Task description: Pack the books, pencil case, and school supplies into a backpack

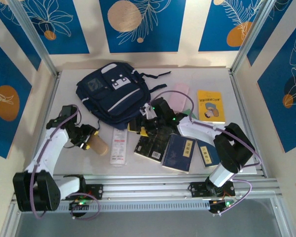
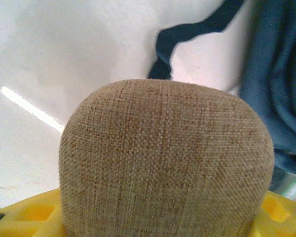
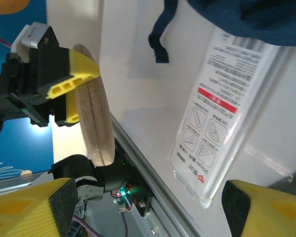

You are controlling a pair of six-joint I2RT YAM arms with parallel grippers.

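Coarse matt woven cloth on the tan block, glossy plastic packet, navy fabric backpack

One backpack, one pink case, one white packet, one tan block and, seemingly, four books.

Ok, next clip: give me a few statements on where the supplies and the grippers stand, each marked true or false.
1. The left gripper is closed on the tan block. True.
2. The white packet is already inside the backpack. False: it lies flat on the table, just in front of the backpack.
3. The right gripper is closed on a book. False: it is open, with nothing between its fingers.
4. The yellow book lies on the table to the right of the pink pencil case. True.
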